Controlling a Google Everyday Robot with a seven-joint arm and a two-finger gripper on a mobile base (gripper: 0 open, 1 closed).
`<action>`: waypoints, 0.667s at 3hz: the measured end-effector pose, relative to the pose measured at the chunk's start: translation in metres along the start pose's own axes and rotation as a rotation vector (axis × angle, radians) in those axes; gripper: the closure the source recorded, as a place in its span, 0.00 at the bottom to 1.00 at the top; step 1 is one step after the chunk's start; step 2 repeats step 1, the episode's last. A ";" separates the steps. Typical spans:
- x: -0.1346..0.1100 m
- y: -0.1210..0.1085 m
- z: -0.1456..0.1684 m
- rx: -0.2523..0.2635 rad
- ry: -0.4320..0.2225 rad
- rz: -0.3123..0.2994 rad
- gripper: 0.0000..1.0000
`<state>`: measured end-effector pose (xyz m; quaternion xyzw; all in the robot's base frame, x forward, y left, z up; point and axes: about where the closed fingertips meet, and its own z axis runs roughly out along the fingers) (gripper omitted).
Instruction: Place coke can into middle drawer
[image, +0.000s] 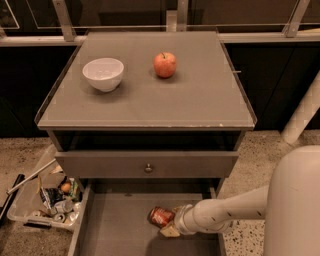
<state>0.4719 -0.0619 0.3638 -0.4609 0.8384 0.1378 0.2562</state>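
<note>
Premises present as a robot test area in an office-type building, not a home. Evidence: a lone grey cabinet (150, 107) on speckled stone flooring (20, 160), backed by a metal railing (64, 20) with dark glazing. A clear plastic bin (45, 200) of cans and wrappers sits on the floor beside it. The robot's gripper (172, 226) is low inside the open middle drawer (115, 227), at the coke can (161, 216).

No readable text, seemingly not even on the coke can (161, 216) at the hand (171, 223) in the middle drawer (117, 227).
</note>
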 end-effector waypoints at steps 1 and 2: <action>0.000 0.000 0.000 0.000 0.000 0.000 0.00; 0.000 0.000 0.000 0.000 0.000 0.000 0.00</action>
